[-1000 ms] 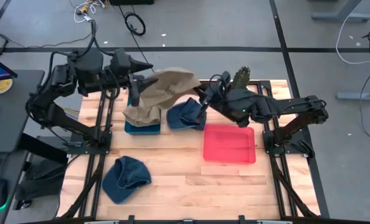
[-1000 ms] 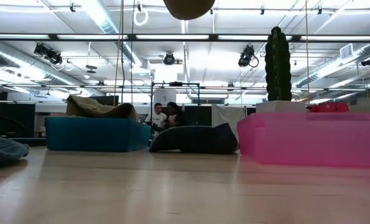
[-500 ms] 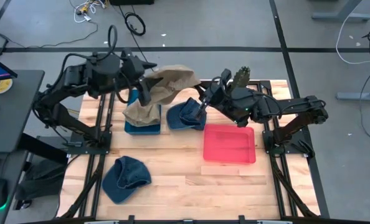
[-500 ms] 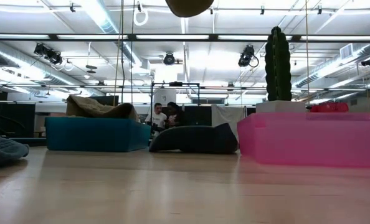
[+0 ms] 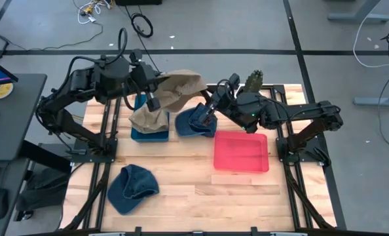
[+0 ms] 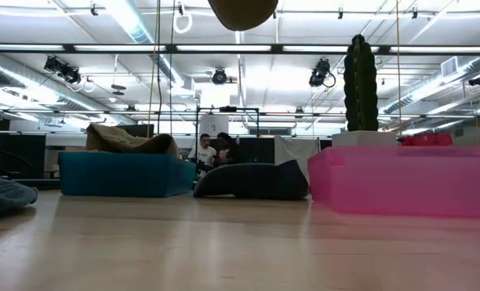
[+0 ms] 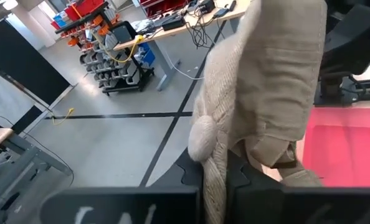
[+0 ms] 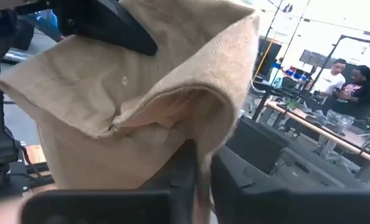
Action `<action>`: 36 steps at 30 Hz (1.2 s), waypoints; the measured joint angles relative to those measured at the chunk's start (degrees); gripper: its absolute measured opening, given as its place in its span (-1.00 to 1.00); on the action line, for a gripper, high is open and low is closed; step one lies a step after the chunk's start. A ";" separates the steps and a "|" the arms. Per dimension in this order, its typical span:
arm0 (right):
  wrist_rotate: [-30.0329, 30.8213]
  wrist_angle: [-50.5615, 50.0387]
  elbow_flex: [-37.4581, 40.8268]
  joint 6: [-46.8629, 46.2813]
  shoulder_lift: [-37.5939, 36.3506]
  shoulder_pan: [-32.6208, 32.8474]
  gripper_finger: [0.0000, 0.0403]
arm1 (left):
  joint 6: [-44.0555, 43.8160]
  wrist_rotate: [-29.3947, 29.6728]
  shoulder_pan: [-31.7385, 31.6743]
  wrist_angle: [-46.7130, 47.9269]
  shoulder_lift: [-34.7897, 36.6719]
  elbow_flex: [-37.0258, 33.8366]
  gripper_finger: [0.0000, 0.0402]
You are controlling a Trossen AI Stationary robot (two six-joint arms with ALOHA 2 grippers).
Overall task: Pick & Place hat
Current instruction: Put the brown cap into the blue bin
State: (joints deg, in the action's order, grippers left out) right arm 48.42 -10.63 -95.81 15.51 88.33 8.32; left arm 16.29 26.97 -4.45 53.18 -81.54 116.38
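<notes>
A tan knitted hat [image 5: 178,88] hangs in the air between my two grippers, above the table's far part; only its underside [image 6: 242,10] shows in the low view. My left gripper [image 5: 154,99] is shut on the hat's left side and my right gripper [image 5: 206,105] on its right side. A second tan hat [image 5: 148,120] lies in a teal bin [image 5: 137,136]. One dark blue hat [image 5: 194,122] rests flat on the table beside the bin, and another [image 5: 132,187] lies near the front left. My left gripper pinches a fold of the tan hat's left side [image 7: 217,163] between its two fingers, coming at it roughly level from the table's left. The hat is lifted clear of the table. My right gripper has the hat's right edge [image 8: 200,146] between its two fingers, coming level from the table's right. The cloth arches up and over from that edge and is clear of everything below.
A pink tray [image 5: 240,152] stands right of centre, near the right arm. A potted cactus [image 5: 253,80] stands at the far edge behind it. People [image 6: 212,152] sit in the room beyond the table. Bare wood lies at the front centre and front right.
My left gripper has moved toward the table's right, up to the tan hat's left side, rolled about its own axis, and shut on the cloth. The hat stays in the air, held at its right edge by my right gripper, which has kept still.
</notes>
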 joint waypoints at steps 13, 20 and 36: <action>-2.34 -5.97 0.00 -1.63 -1.21 0.23 0.38 | 6.56 4.99 0.00 -0.12 0.02 0.00 -0.97; -2.36 -10.17 -0.01 -4.76 -3.11 1.44 0.56 | 11.85 7.89 0.00 -0.92 0.02 0.00 -0.98; -3.39 -24.69 -0.02 -27.82 -6.56 7.20 0.09 | 26.62 12.03 0.87 -5.03 0.04 0.00 -0.98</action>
State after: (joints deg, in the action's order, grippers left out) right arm 45.04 -35.32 -95.83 -12.31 81.77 15.52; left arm 42.91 39.00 -3.57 48.16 -81.49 116.38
